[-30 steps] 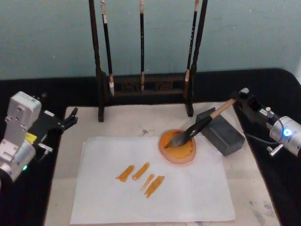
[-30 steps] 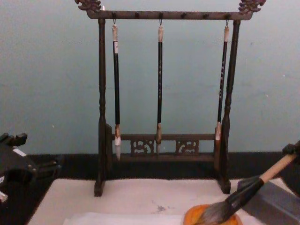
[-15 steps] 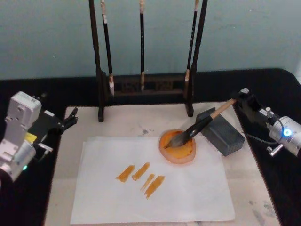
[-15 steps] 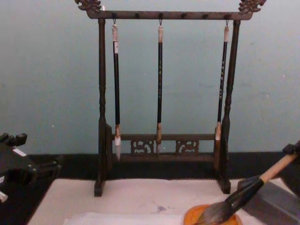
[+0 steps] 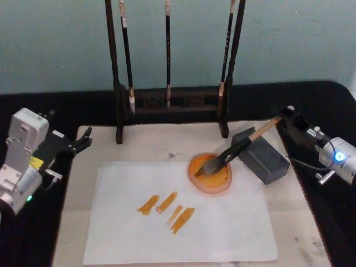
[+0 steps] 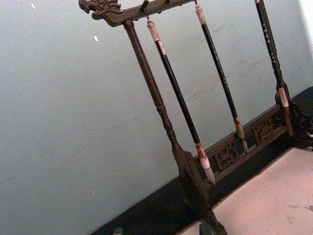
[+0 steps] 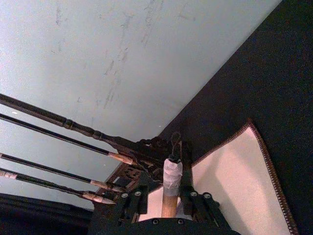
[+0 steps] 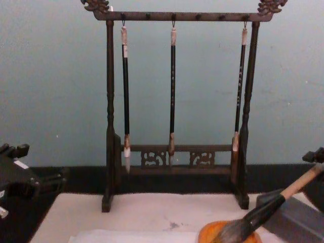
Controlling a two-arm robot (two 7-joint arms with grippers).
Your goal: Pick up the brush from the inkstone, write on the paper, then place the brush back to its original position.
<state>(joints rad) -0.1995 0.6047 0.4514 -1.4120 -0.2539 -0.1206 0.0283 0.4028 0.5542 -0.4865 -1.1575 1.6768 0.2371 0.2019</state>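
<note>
The brush (image 5: 236,147) lies at rest with its bushy bristles in the round orange inkstone (image 5: 214,181) and its tan handle leaning over a grey block (image 5: 264,158). My right gripper (image 5: 288,113) is at the handle's whitish end, open, a finger on either side of it; the right wrist view shows that end (image 7: 171,178) between the fingers. From the chest view the brush (image 8: 263,212) slants up toward the right gripper (image 8: 315,156). The white paper (image 5: 222,228) carries several orange strokes (image 5: 167,208). My left gripper (image 5: 84,141) stays parked, open, at the mat's left edge.
A dark wooden rack (image 5: 167,100) with three slim hanging brushes stands at the back of the pinkish-beige mat (image 5: 150,142). Black tablecloth (image 5: 317,222) surrounds the mat. The grey block sits just right of the inkstone.
The right gripper has opened wider at the handle's end. The brush has stayed put in the inkstone. The left arm has not moved.
</note>
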